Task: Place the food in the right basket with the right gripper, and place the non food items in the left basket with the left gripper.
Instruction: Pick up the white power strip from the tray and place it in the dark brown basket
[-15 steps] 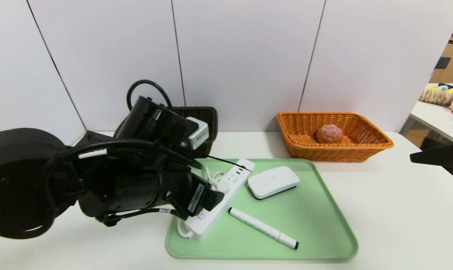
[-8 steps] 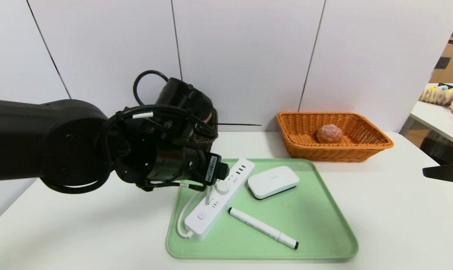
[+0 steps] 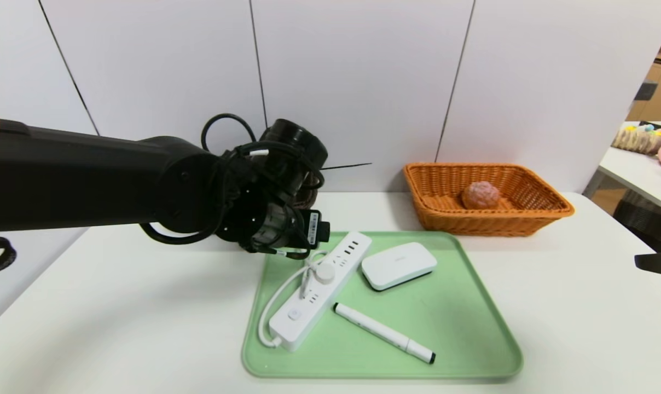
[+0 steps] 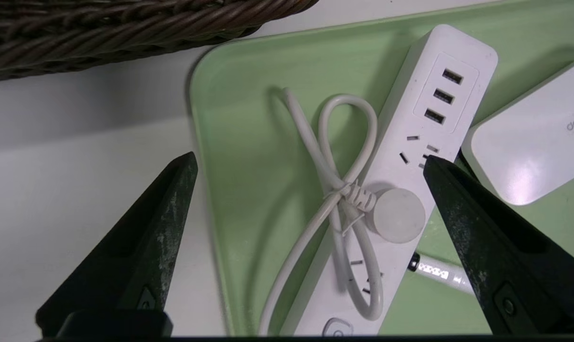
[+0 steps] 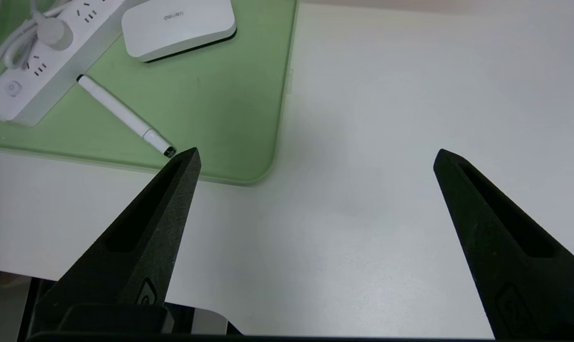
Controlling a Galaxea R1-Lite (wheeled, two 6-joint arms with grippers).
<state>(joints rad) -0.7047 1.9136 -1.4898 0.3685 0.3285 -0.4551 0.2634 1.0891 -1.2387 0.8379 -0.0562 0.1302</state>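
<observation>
The dark wicker basket (image 4: 139,38), woven in thick twisted strands, stands behind the left part of the green tray (image 3: 418,306), which serves as landmark; in the head view the left arm (image 3: 144,180) hides most of this basket. The left gripper (image 4: 310,159) is poised above the tray's left part, its fingers spread wide with nothing between them. Below it lies the power strip (image 4: 401,180), set diagonally on the tray, a long white block with rectangular sockets; a round plug (image 4: 398,215) rests on it, and its smooth white cable (image 4: 299,247) is gathered in tied loops. The marker (image 3: 385,332), a slim white cylinder with black ends, lies on the tray in front of the white box (image 3: 399,266) and to the right of the strip's near part. The box, round-cornered and glossy, lies just beside the strip, toward the tray's back. The orange wicker basket (image 3: 486,219) stands behind the tray's right part and holds a pinkish, rough-surfaced round food item (image 3: 481,195), well apart from the left gripper. The right gripper (image 5: 318,152) hangs to the right of the tray, over the smooth white table (image 3: 571,328), its fingers wide apart and empty.
</observation>
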